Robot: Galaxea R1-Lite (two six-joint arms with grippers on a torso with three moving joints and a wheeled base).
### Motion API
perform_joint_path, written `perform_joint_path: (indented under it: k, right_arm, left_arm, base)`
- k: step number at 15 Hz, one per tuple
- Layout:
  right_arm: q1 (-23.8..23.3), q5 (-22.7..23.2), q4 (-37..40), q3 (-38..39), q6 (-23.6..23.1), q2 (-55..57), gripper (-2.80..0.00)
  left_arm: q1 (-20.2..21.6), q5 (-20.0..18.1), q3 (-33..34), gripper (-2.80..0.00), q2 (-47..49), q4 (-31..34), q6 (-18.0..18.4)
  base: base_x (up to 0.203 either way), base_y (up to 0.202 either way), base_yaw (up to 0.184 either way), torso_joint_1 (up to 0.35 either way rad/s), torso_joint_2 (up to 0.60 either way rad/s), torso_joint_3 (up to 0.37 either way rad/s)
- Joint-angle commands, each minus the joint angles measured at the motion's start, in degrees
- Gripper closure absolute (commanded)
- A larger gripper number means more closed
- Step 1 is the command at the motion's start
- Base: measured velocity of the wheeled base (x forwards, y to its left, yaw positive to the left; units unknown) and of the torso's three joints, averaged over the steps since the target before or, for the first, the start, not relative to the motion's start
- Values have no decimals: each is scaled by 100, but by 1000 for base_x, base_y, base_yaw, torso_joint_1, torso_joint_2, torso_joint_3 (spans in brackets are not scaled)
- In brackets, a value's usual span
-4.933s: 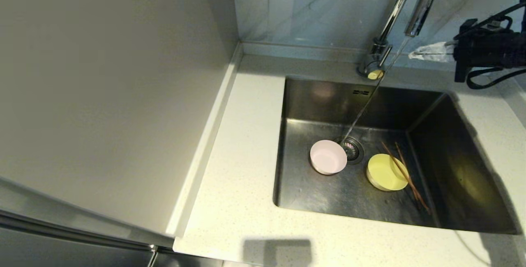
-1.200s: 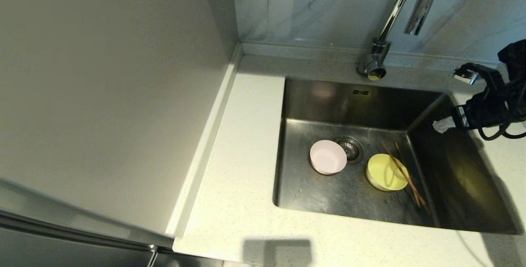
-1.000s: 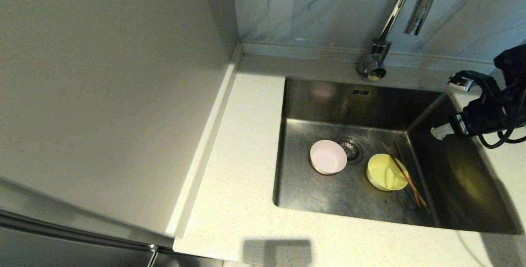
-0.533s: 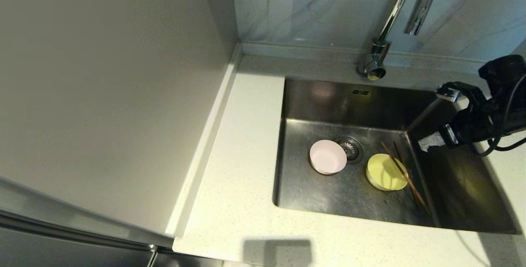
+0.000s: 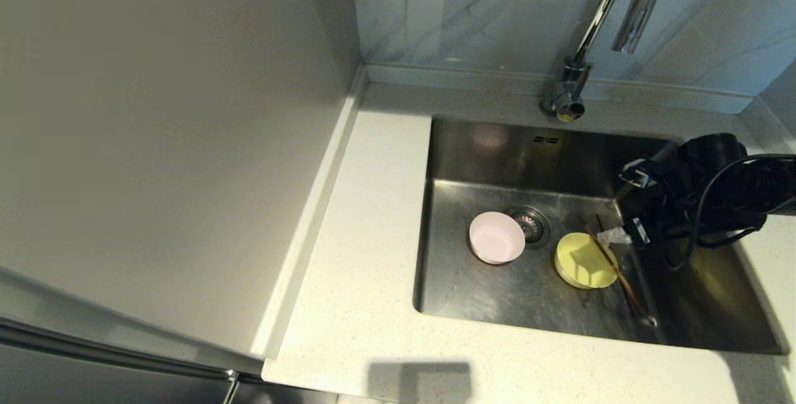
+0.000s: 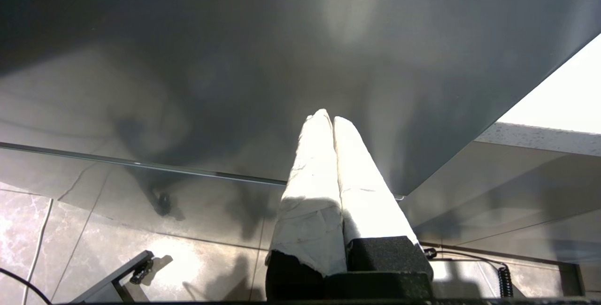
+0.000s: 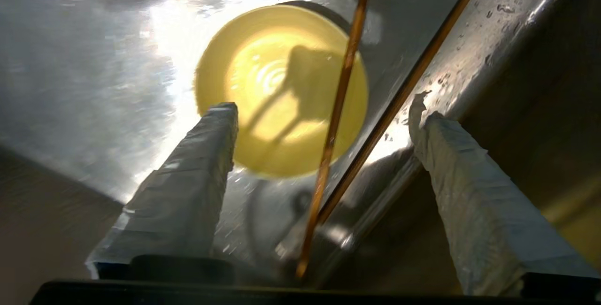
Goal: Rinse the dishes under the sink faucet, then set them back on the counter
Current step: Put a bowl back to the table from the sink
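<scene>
black right arm (image 5: 715, 186) draped in looping black cables (image 5: 715, 230); pale taped, wrinkled tapering fingers (image 7: 188, 192) on black mounts.

A big plain grey panel (image 5: 155, 143) stood on the left, like the side of a tall cupboard. Its lower edge had a thin shiny strip (image 5: 112, 354). Behind it all was a wall of blue-grey tiles (image 5: 472, 12) with pale marbled streaks, and soft light shone on them. In the left wrist view, the floor (image 6: 61, 244) was made of large glossy brown stone tiles with thin lines between them. A dark cord (image 6: 19, 286) lay on it in one corner.
</scene>
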Motion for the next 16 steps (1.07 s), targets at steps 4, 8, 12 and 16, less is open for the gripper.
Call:
perform_joint_path:
  k: [4,8,12,16]
  right_arm:
    - [13,-157,-325,51,-199,718,-280]
    - [13,-222,-325,-144,-200,940,-280]
    - [17,-223,-316,-298,-217,920,-280]
    - [189,-247,-317,-566,-91,775,-280]
  left_arm:
    - [2,3,0,0,-18,-2,-2]
    - [2,3,0,0,-18,-2,-2]
    - [2,3,0,0,-18,-2,-2]
    - [2,3,0,0,-18,-2,-2]
  base:
    - [0,0,0,0,0,0]
    - [0,0,0,0,0,0]
    - [0,0,0,0,0,0]
    - [0,0,0,0,0,0]
